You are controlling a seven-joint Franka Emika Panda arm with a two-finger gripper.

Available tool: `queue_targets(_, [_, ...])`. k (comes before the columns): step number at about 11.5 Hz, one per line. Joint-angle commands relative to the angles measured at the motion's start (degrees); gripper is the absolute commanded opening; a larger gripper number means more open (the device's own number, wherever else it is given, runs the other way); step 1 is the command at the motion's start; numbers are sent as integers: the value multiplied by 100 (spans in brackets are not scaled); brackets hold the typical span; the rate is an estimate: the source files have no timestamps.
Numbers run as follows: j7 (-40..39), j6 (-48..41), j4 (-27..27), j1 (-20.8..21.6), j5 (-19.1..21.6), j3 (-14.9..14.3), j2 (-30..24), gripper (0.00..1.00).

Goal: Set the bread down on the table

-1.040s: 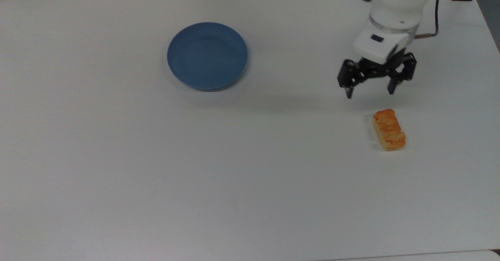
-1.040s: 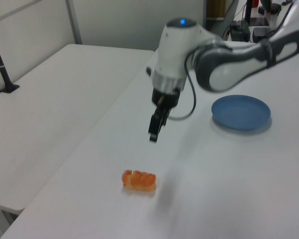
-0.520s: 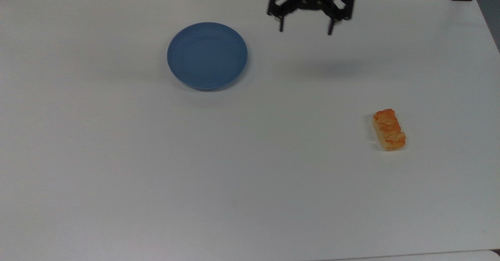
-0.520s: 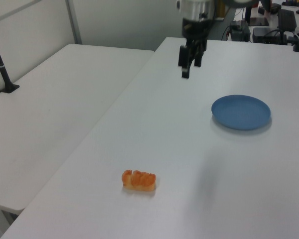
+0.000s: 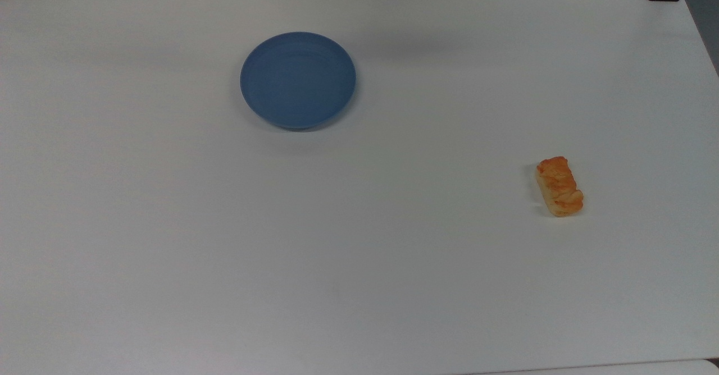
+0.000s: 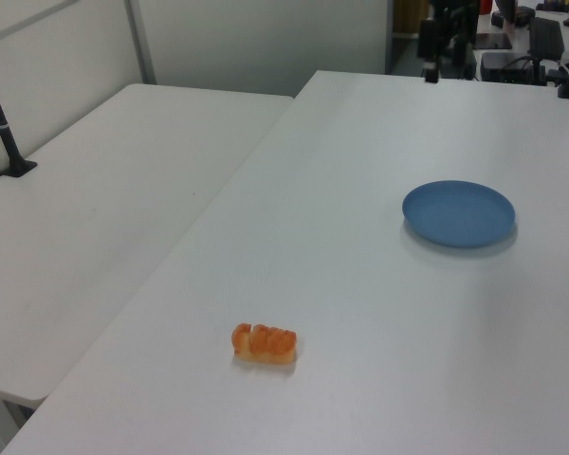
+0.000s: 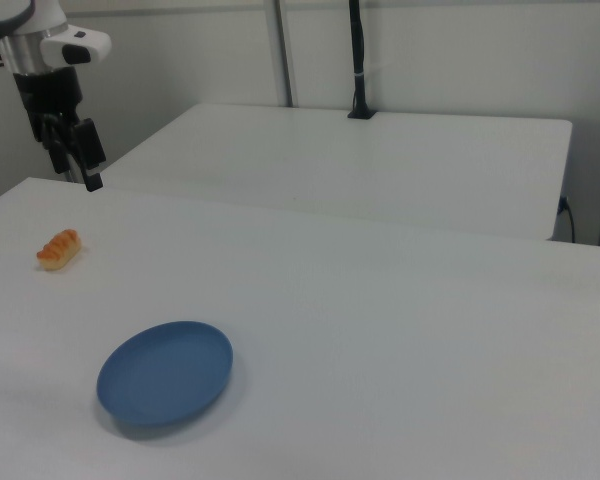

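The jaws hang from the arm point(image 7: 42, 45) at the right view's upper left, above the bench point(image 5: 393, 251) edge and well apart from everything on it; they are parted wide, and the bread is not in them. The bread point(image 5: 559, 187) lies crust-up on the bare bench, near the top view's right edge and well apart from the blue plate point(image 5: 297, 80). I judge the placing not yet done. Its long axis runs roughly top to bottom in the top view, leaning slightly toward the lower right.
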Motion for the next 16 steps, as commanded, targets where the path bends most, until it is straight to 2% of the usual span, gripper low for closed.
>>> queue_targets(1, [-89,52,-629,-590,85,319,-467,100])
queue_targets(3, [-430,447,-710,-889,67,556,-468,100])
queue_targets(9, [-2757,1572,-877,-882,76,478,-126,100])
queue_targets(10, [-2944,1599,-877,-873,76,460,-99,100])
queue_targets(12, [-2894,1539,-903,-759,76,284,-142,100])
queue_targets(16, [-2867,1547,-930,-671,84,266,-151,100])
